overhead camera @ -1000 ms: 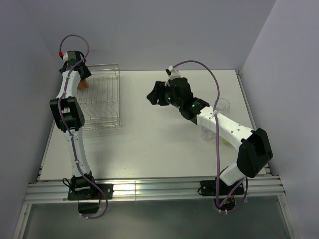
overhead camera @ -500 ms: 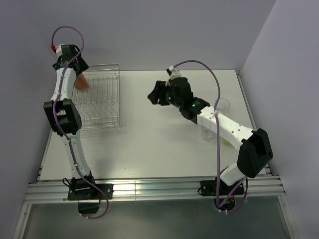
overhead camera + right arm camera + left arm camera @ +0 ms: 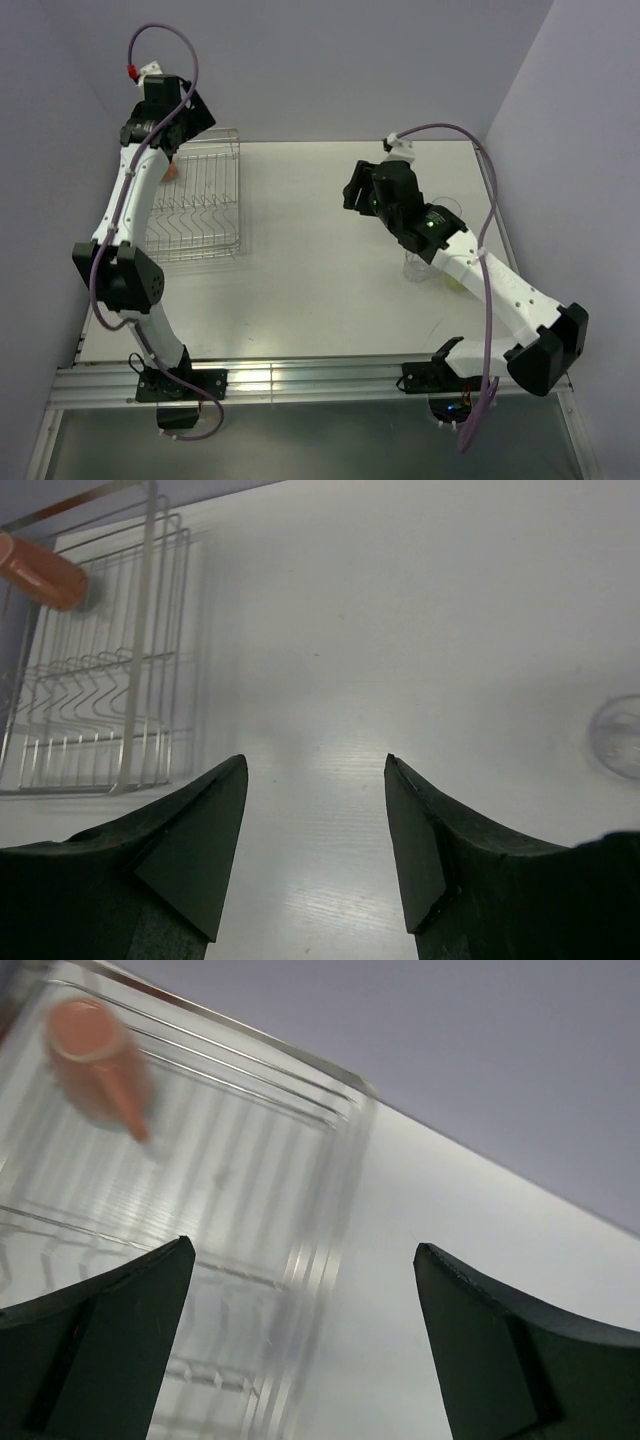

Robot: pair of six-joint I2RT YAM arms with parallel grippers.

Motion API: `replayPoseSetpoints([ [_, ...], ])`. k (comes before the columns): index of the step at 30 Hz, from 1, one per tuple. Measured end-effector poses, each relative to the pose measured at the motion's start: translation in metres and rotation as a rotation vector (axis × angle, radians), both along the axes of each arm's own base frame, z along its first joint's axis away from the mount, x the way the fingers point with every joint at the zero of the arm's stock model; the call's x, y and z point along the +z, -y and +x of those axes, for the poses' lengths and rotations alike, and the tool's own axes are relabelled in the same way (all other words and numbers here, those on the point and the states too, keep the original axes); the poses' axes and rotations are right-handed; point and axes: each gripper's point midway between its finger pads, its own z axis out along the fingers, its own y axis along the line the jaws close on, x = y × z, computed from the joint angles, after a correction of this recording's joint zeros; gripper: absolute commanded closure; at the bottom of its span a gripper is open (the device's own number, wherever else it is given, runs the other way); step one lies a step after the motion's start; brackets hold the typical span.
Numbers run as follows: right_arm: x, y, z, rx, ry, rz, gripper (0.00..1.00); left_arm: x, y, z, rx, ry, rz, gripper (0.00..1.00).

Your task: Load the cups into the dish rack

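Top: terracotta-orange handled mug (image 3: 168, 172) sat in silver wire dish rack (image 3: 200, 205), far-left corner of table (image 3: 300, 260); two clear tumblers (image 3: 447, 212) stood near right edge.
Left wrist: left gripper (image 3: 302, 1248) spread wide, empty.
Right wrist: right gripper (image 3: 315, 760) parted, empty.
Tumblers likely light, slick, breakable; pinch across the rim wall.

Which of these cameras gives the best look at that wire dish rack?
The top external view: most of the dish rack shows from above, only its left side hidden behind the left arm. The left wrist view shows part of it, blurred. The right wrist view shows it sharper, but cut off at the picture's edge.
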Motion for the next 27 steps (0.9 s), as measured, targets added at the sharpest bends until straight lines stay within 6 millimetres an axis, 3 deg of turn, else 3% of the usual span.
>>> replayPoseSetpoints([
  [3,0.006,0.031,-0.009,-0.092,0.002,-0.018,0.33,0.031,0.063,-0.036,-0.159,0.054,-0.032,0.01],
  [5,0.003,0.055,-0.012,-0.152,-0.007,-0.024,0.35,0.041,0.100,-0.064,-0.268,0.074,-0.052,0.01],
  [9,-0.025,0.102,-0.013,-0.269,-0.095,-0.057,0.42,0.035,0.164,-0.123,-0.476,0.062,-0.083,0.01],
  [12,-0.052,0.118,-0.020,-0.302,-0.178,-0.086,0.40,0.017,0.192,-0.154,-0.578,0.024,-0.088,0.01],
  [18,-0.100,0.124,-0.052,-0.289,-0.313,-0.117,0.40,-0.008,0.207,-0.188,-0.662,-0.028,-0.096,0.01],
  [27,-0.139,0.131,-0.066,-0.332,-0.412,-0.148,0.46,0.002,0.195,-0.209,-0.671,0.042,-0.116,0.01],
])
